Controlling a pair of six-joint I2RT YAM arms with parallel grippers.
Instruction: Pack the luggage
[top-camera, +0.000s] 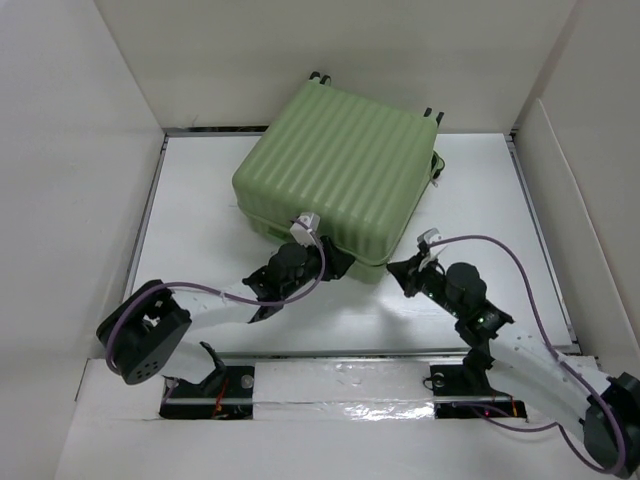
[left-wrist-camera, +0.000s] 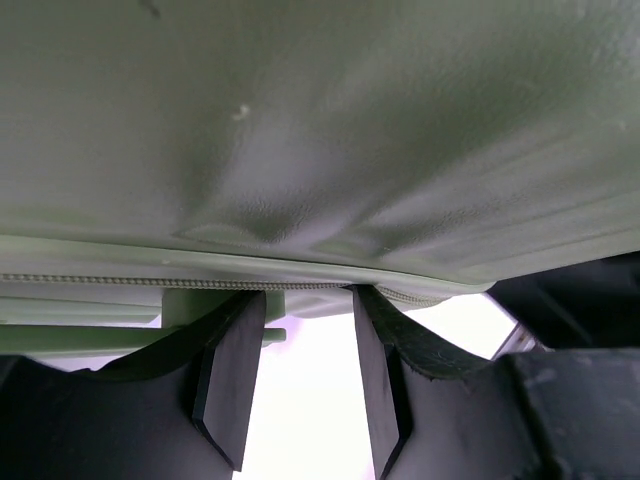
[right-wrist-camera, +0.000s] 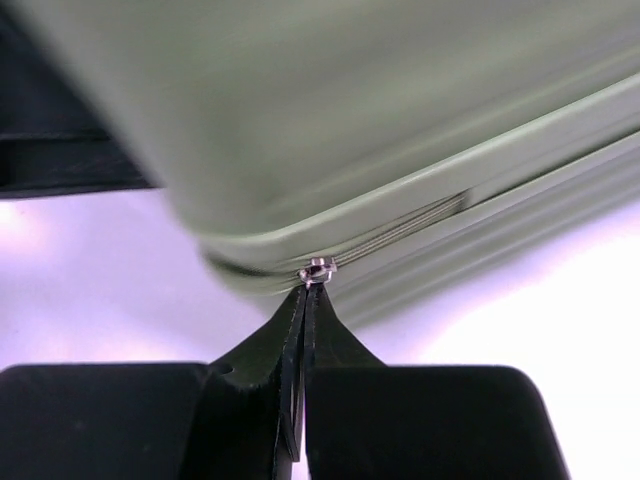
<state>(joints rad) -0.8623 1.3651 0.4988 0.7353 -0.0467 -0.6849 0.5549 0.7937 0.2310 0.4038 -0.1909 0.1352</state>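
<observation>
On a white-walled table (top-camera: 200, 200), the luggage (top-camera: 340, 170) lies closed at centre, its zip apparently yet to be finished, as the right gripper (right-wrist-camera: 305, 300) pinches the zipper pull (right-wrist-camera: 318, 268) and the left gripper (left-wrist-camera: 300, 380), jaws parted, meets the near edge.

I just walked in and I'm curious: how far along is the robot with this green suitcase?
Done: the suitcase lies with its lid down, so the filling looks finished. In hand: the right hand is shut on the zipper pull at the near corner. The left hand, fingers apart, sits at the front seam. Left: zipping it shut all round. I cannot tell how much remains open.
</observation>
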